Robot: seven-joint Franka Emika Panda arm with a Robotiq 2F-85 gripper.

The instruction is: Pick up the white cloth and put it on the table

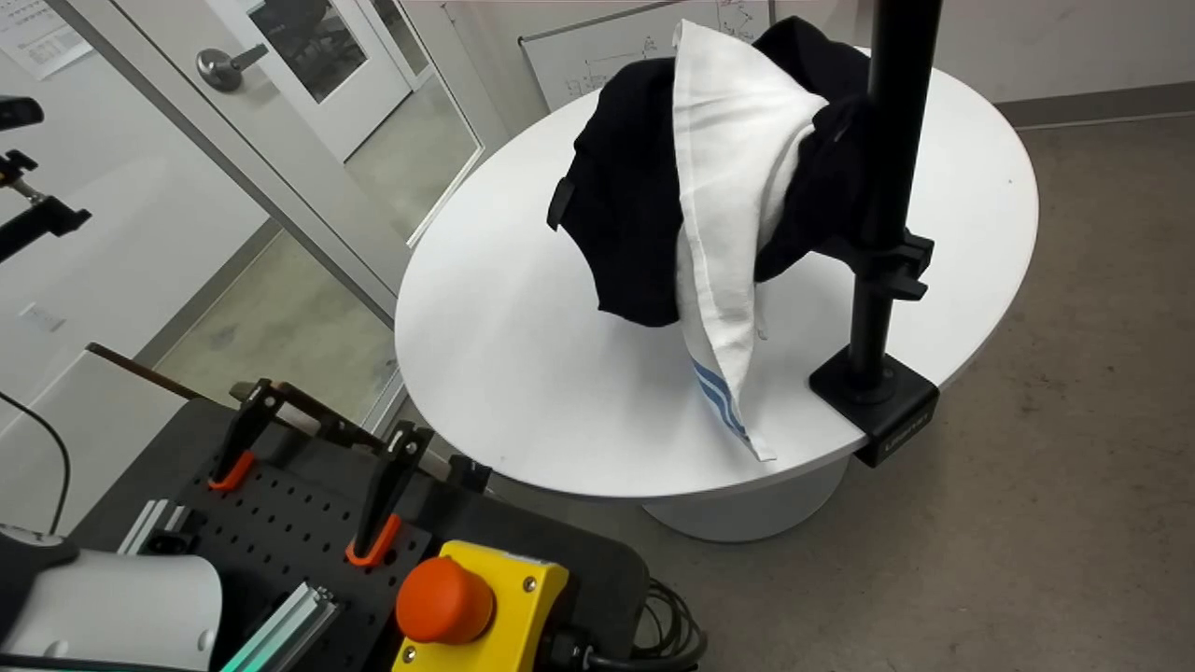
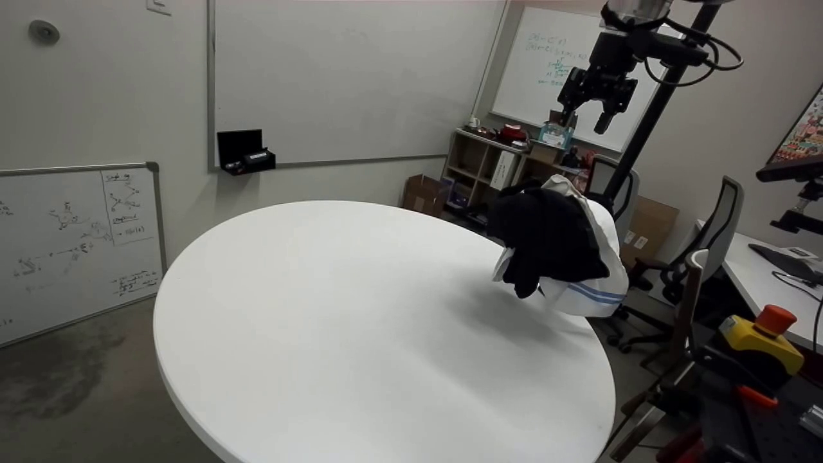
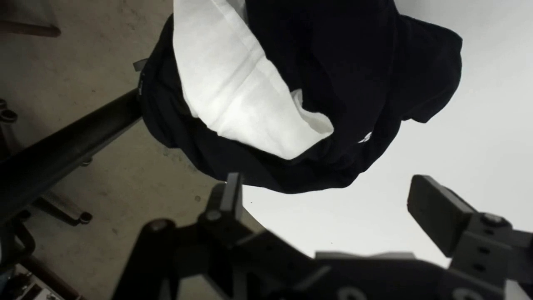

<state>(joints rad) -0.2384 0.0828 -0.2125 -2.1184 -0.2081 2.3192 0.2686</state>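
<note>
Cloth (image 1: pixel 724 149) lies over dark fabric (image 1: pixel 625 205) near the edge of the bench (image 1: pixel 523 383). The tool (image 2: pixel 584 121) hangs above, released, jaws apart.

Your tool (image 2: pixel 584 122) is black and angular, with round screw heads (image 3: pixel 214 215); black cables (image 2: pixel 739 59) loop beside your pale wrist (image 2: pixel 636 8); your base (image 1: pixel 135 597) is whitish, rounded.

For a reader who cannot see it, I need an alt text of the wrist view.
A white cloth lies over a bundle of black fabric, with the open, empty gripper in the foreground below. The white table shows at right, a black pole and the floor at left.
</note>
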